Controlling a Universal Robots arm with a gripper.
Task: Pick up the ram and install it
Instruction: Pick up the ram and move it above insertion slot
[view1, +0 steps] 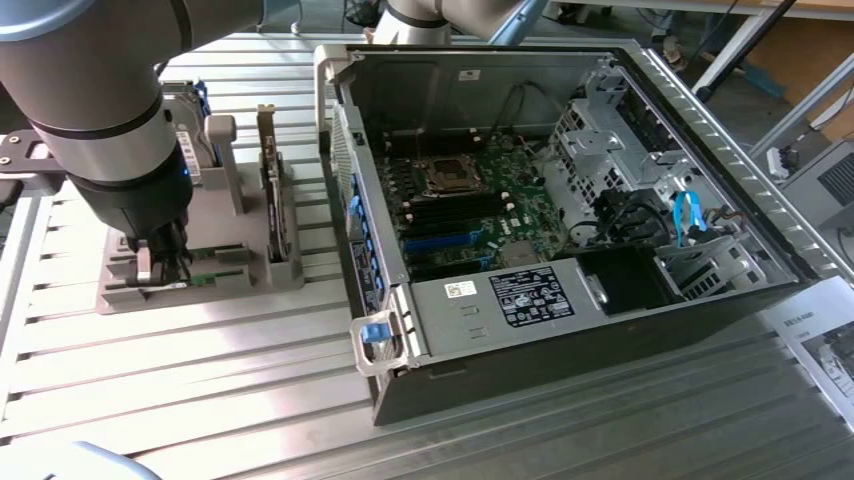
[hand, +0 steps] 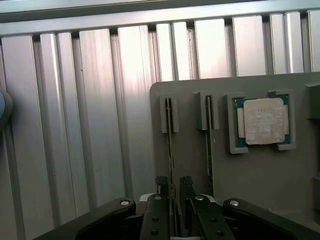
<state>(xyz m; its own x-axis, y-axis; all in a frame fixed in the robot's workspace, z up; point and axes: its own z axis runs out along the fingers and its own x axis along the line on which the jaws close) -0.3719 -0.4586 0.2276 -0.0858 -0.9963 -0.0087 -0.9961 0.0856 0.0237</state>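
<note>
Two thin green ram sticks stand on edge in slots of a grey holder: one ram and its twin. My gripper is lowered over the first ram. Its dark fingers stand on either side of the stick's near end with a small gap each side, so it is open. In the exterior view the gripper reaches down into the grey holder at the exterior view's left, where a green edge of ram shows beside it.
A square silver-topped processor chip lies in a pocket of the holder. A larger expansion card stands upright in the holder. The open computer case lies to the exterior view's right, its motherboard exposed. The table is ribbed aluminium.
</note>
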